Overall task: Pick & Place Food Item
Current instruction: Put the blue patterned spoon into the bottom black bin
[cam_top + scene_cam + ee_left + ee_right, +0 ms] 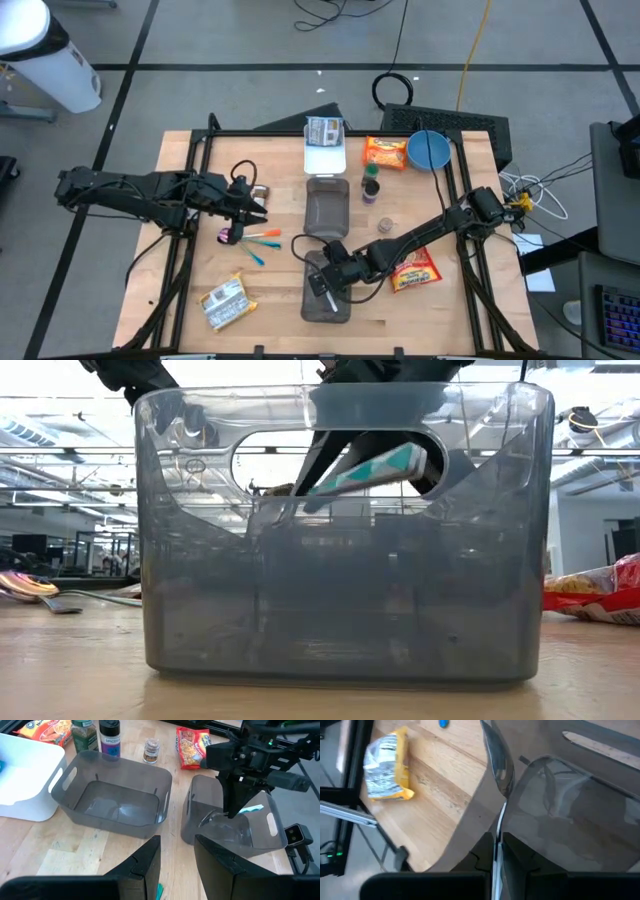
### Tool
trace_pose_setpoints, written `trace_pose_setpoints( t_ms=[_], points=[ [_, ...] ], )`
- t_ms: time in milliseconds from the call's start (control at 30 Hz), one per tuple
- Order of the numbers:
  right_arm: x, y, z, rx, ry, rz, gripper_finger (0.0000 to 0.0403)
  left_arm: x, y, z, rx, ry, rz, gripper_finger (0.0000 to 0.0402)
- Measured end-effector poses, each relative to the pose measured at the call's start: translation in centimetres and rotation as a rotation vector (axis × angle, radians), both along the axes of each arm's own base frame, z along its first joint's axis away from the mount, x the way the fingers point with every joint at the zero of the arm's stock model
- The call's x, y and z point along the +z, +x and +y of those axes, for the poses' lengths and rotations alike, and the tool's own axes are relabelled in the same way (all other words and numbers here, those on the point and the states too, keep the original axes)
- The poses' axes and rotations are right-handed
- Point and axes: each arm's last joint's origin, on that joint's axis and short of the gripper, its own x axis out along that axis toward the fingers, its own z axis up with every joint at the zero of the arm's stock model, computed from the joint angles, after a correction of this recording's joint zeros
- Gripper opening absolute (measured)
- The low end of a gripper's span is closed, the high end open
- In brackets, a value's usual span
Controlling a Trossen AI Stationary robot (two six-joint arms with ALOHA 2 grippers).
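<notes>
The right hand (235, 812) is hanging inside the smoky grey plastic bin (326, 290), clamped on a thin teal-and-white utensil (365, 470) — placing step; next, release it. The left hand (255, 208), fingers apart, is waiting over the wooden desk (270, 290).

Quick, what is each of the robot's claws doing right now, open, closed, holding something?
Left gripper: open, holding nothing, beside the colour-handled cutlery.
Right gripper: shut on a spoon over the grey bin.

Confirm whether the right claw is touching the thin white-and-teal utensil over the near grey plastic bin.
Touching. The right wrist view shows the right claw shut on the thin white-and-teal utensil above the near grey plastic bin.
</notes>
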Motion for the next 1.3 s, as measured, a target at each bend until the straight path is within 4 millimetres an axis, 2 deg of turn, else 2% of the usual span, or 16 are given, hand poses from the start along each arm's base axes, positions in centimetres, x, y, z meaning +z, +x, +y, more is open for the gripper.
trace_pose_setpoints(
  t_ms=[200, 367, 567, 700, 833, 1000, 1300],
  points=[
    [2.0, -0.4, 0.3, 0.017, 0.022, -0.072, 0.001, 0.0, 0.0, -0.1, -0.03, -0.029, 0.001, 0.0124],
    [4.5, -1.8, 0.1, 0.024, -0.019, -0.106, 0.001, 0.6, 0.3, -0.3, -0.052, -0.094, -0.056, 0.0124],
    [9.2, -3.5, -1.4, -0.097, -0.282, -0.284, 0.001, 2.7, 1.1, -0.7, -0.131, -0.231, -0.271, 0.0124],
    [11.1, -3.6, -2.8, -0.141, -0.446, -0.363, 0.001, 4.0, 1.3, -0.7, -0.141, -0.271, -0.396, 0.0124],
    [12.5, -2.8, -3.6, -0.103, -0.542, -0.472, 0.001, 5.0, 1.5, -0.7, -0.143, -0.291, -0.496, 0.0124],
    [14.1, -2.1, -4.2, -0.09, -0.628, -0.596, 0.001, 4.3, 3.0, -0.3, -0.112, -0.35, -0.467, 0.0124],
    [14.4, -1.9, -4.3, -0.059, -0.654, -0.628, 0.001, 3.9, 5.9, -0.3, -0.204, -0.432, -0.543, 0.0124]
  ],
)
